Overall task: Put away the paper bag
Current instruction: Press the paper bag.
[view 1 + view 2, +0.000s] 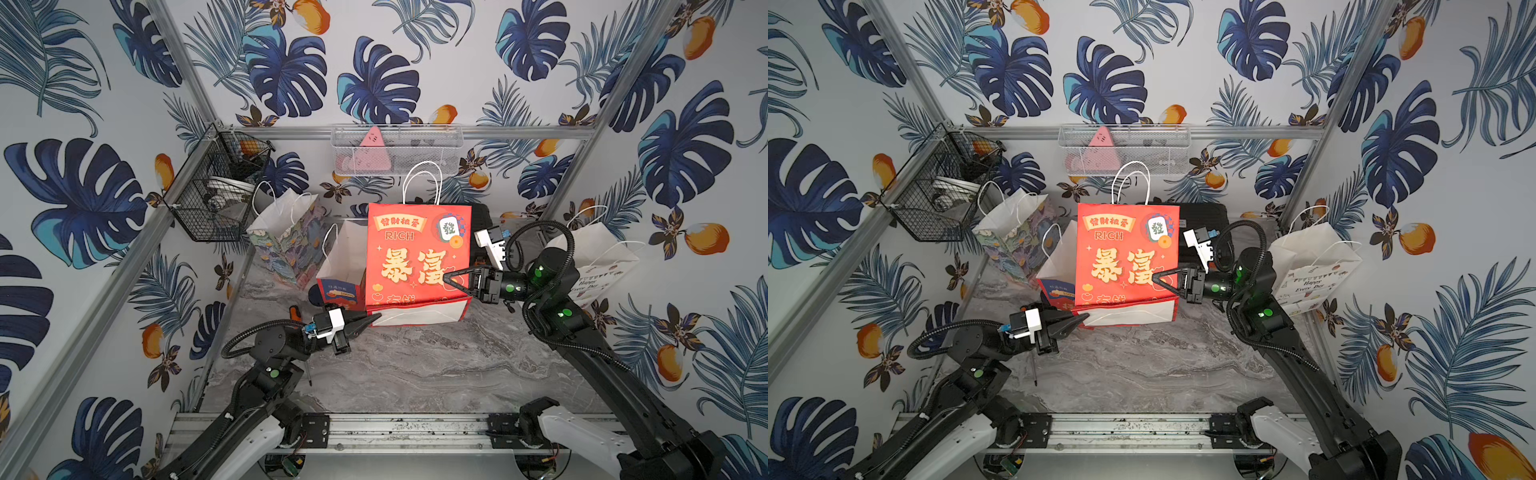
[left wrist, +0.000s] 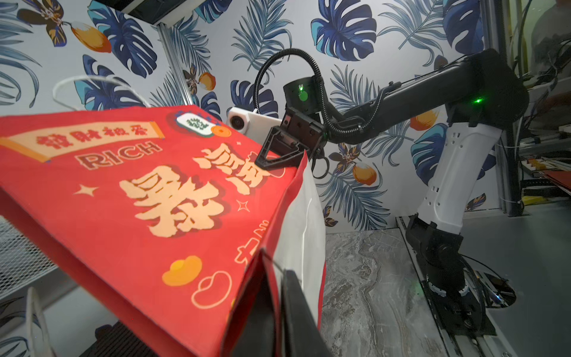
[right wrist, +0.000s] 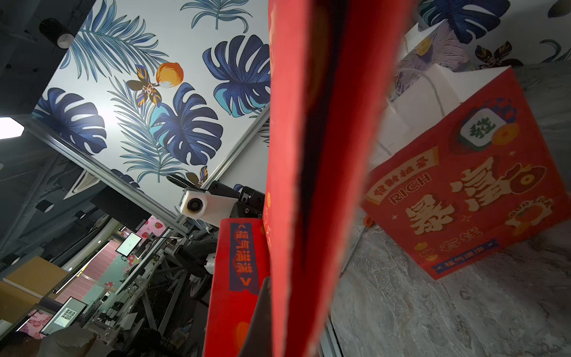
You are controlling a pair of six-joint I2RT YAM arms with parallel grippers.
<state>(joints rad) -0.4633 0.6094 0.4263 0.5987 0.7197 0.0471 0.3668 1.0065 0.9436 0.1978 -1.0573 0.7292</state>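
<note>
Left gripper (image 1: 371, 319) sits nearest, at the near left corner of the red paper bag (image 1: 415, 257). The left wrist view shows the bag's edge running between its fingers, but I cannot tell whether they pinch it. Farther back, the right gripper (image 1: 447, 279) is clamped on the bag's right edge. The bag is held above the marble table (image 1: 415, 365) between the two arms, its printed face showing in both top views. Just beside it on the left stands a smaller red bag (image 1: 345, 257), its mouth open, with a floral bag (image 1: 286, 237) beyond. A white bag (image 1: 602, 257) stands by the right wall. At the back hang a black wire basket (image 1: 216, 199) and a white mesh basket (image 1: 397, 149).
</note>
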